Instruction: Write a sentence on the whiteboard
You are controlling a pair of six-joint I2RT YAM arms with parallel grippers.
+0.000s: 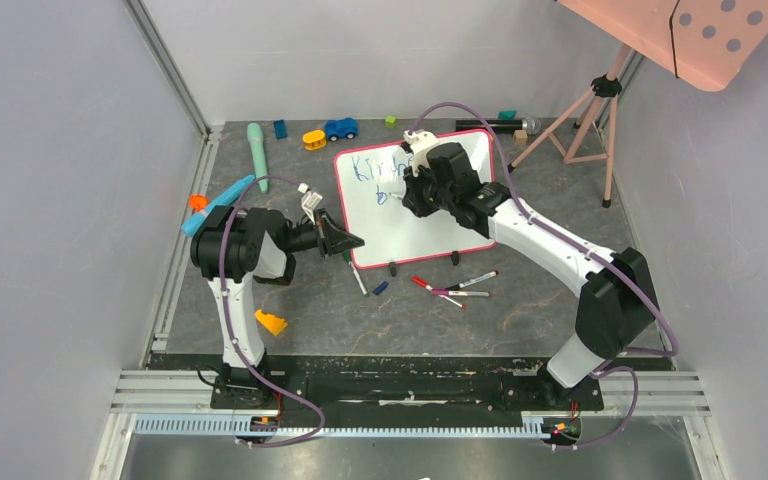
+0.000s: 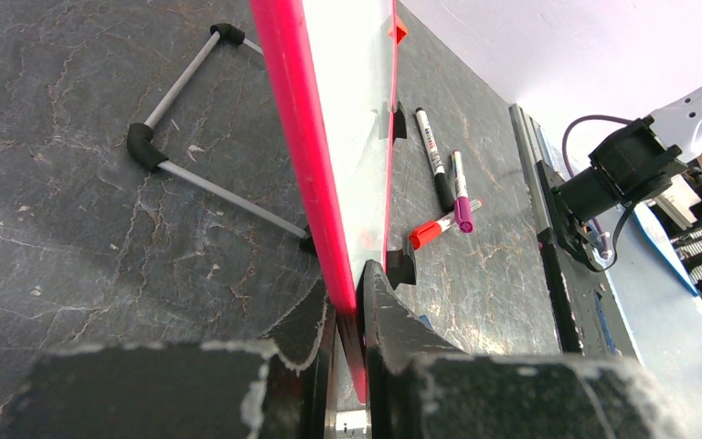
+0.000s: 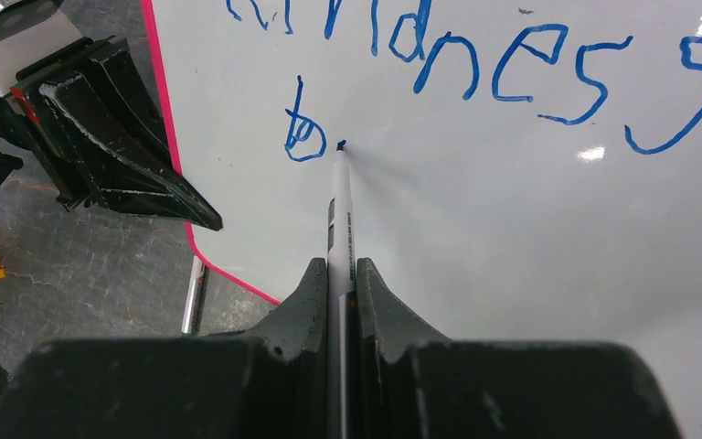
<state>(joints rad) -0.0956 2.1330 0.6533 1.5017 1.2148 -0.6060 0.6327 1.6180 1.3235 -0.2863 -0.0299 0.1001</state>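
Observation:
The whiteboard [image 1: 415, 225] with a pink-red frame stands tilted on the dark table. My left gripper [image 1: 352, 241] is shut on its left frame edge [image 2: 306, 146]. My right gripper [image 1: 412, 190] is shut on a white marker [image 3: 340, 219] whose tip touches the board [image 3: 512, 238]. The sentence [image 3: 475, 64] in blue reads "kindness" on the first line, with a "b" [image 3: 300, 133] below it and a small dot at the marker tip. In the top view my right arm covers the end of the first line.
Several loose markers [image 1: 460, 288] lie in front of the board, also in the left wrist view [image 2: 443, 178]. Toys [image 1: 328, 132] line the back edge, a yellow piece [image 1: 271, 322] lies near my left arm, and a tripod [image 1: 588, 115] stands at the back right.

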